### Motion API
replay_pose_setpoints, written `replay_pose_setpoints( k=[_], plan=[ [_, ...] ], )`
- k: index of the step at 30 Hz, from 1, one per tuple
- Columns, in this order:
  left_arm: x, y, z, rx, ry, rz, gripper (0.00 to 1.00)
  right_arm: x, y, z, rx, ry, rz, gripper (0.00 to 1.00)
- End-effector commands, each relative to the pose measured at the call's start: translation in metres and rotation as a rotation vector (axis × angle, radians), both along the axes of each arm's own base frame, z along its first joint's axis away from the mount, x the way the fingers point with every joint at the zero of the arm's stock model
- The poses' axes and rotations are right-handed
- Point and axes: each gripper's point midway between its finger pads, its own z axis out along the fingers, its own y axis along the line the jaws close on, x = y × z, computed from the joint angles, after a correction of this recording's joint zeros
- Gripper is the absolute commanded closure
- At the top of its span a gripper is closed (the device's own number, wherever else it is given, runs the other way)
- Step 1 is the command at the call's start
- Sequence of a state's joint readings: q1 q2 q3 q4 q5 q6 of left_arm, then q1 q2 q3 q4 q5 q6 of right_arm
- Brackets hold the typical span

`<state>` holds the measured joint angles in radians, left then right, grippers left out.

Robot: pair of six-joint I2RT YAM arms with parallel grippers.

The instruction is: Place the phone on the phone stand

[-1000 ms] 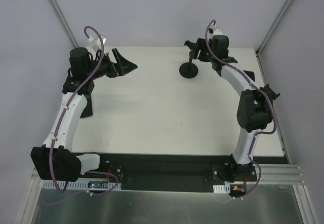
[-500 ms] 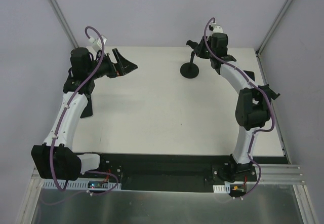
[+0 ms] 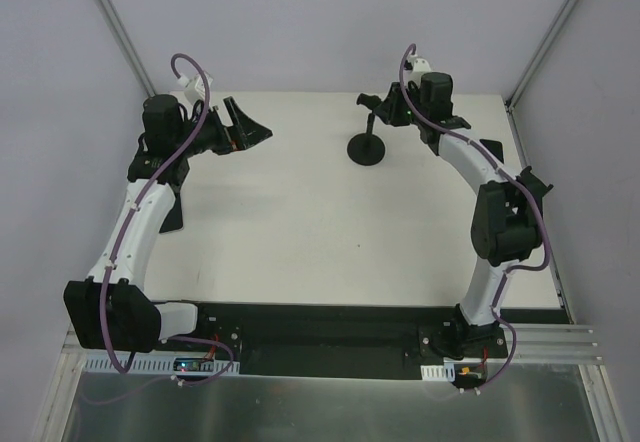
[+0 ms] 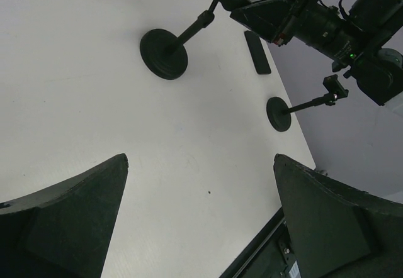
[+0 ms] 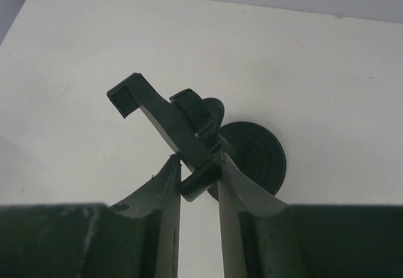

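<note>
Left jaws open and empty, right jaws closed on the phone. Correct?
No. The right gripper has its jaws closed on the top of the stand, not the phone, as the right wrist view shows. The phone lies on the table. The left gripper is open and empty, as you said.

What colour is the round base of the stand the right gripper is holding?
Black. The phone stand base shows best in the left wrist view.

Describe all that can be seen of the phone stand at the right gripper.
The phone stand is matte black, seemingly plastic. Its round, ringed base sits on the white table; a thin stem rises tilted to a jointed head carrying a hooked cradle bar. The right gripper pinches the bar's lower end. The cradle is empty.
</note>
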<state>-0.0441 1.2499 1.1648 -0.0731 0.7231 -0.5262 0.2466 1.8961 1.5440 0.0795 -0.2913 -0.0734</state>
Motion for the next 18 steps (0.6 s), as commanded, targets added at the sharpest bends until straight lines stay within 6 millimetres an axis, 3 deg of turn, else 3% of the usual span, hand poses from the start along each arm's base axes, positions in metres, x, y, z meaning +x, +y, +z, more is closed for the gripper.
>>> replay_pose_setpoints(
  k=[1,5,6,10,12,14,18],
  plan=[
    [0.012,0.008,-0.006,0.061,-0.017,0.033,0.03,-0.030,0.025,0.061,0.110,-0.104,0.143,0.99],
    [0.019,0.028,-0.028,0.120,0.058,0.158,0.04,-0.054,0.045,0.056,0.153,-0.094,0.213,0.99],
    [0.014,0.031,-0.036,0.131,0.094,0.172,0.02,-0.062,0.050,0.047,0.153,-0.078,0.229,0.99],
    [-0.013,0.063,-0.073,0.213,0.214,0.321,0.01,-0.088,0.075,0.047,0.165,-0.071,0.315,0.99],
    [-0.021,0.097,-0.091,0.260,0.283,0.433,0.01,-0.099,0.086,0.046,0.167,-0.067,0.348,0.99],
    [-0.041,0.118,-0.116,0.307,0.400,0.495,0.01,-0.110,0.095,0.045,0.171,-0.071,0.381,0.99],
    [-0.057,0.169,-0.153,0.373,0.552,0.655,0.01,-0.120,0.107,0.042,0.175,-0.068,0.433,0.99]
  ],
)
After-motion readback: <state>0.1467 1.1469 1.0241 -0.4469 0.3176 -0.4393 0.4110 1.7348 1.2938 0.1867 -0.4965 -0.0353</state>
